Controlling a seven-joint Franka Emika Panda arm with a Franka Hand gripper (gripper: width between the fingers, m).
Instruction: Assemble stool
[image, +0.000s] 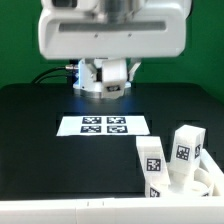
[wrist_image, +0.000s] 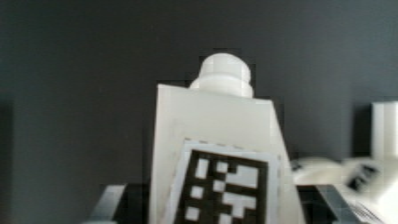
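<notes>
The stool's parts are bunched on the black worktop near the exterior view's lower right corner, on the near right side of the marker board. The round seat lies low at the front of that bunch, only its rim showing, and two chunky legs stand upright behind it: one leg nearer the marker board, the other leg on its far side, close beside it (whether they touch I cannot tell).

The wrist view is filled by a white leg with a rounded peg at its end and a tag on its face. That suggests the arm is carrying it, and the fingers show only as dim, blurred shapes at the leg's base, pinching it.

The risks, as I judge them:
- If the leg is gripped only near its base, it could tilt or slip, and the peg would then miss its hole in the seat.
- The two standing legs are close together and tall for their footing; a sideways brush from the arm could topple either.

No brand or readable writing appears anywhere. The only markings are black-and-white square tags, four on the marker board, one on each visible leg face and more on the seat's rim.
</notes>
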